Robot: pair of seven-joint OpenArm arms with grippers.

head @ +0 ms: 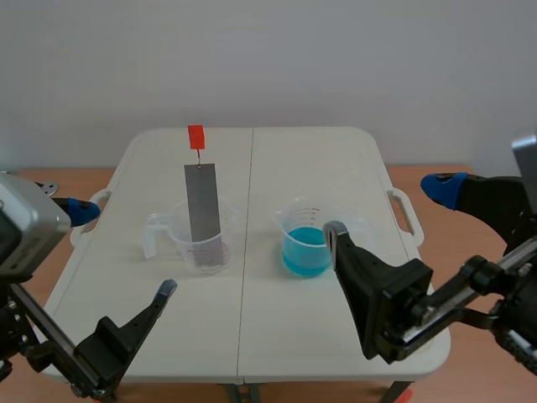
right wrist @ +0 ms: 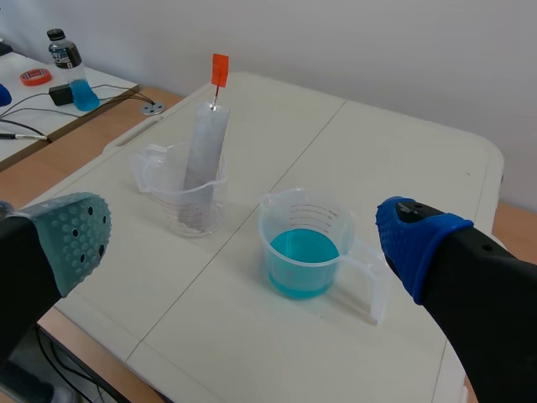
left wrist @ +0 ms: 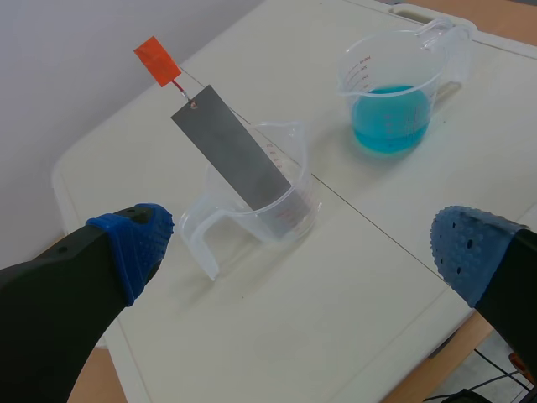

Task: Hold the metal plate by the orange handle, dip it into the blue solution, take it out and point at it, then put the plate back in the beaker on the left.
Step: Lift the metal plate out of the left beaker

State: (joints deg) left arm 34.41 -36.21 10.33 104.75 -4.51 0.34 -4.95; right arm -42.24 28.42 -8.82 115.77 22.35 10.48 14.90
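Note:
A grey metal plate [head: 202, 210] stands tilted in the clear beaker on the left [head: 198, 241], its small orange handle [head: 195, 135] sticking up on a thin wire. The right beaker [head: 307, 238] holds the blue solution [head: 304, 249]. My left gripper [head: 122, 249] is open, raised at the table's near left, with the plate [left wrist: 234, 156] and its beaker [left wrist: 260, 217] ahead of it. My right gripper [head: 388, 208] is open at the near right, holding nothing. From it I see the solution beaker [right wrist: 306, 245] ahead and the plate [right wrist: 205, 151] with its handle [right wrist: 219, 69] beyond.
The white folding table [head: 319, 159] has a seam down its middle and carry handles on both sides. Off to the left, a white-topped side table holds a small bottle of blue liquid [right wrist: 71, 71], a red tape roll [right wrist: 35, 77] and cables.

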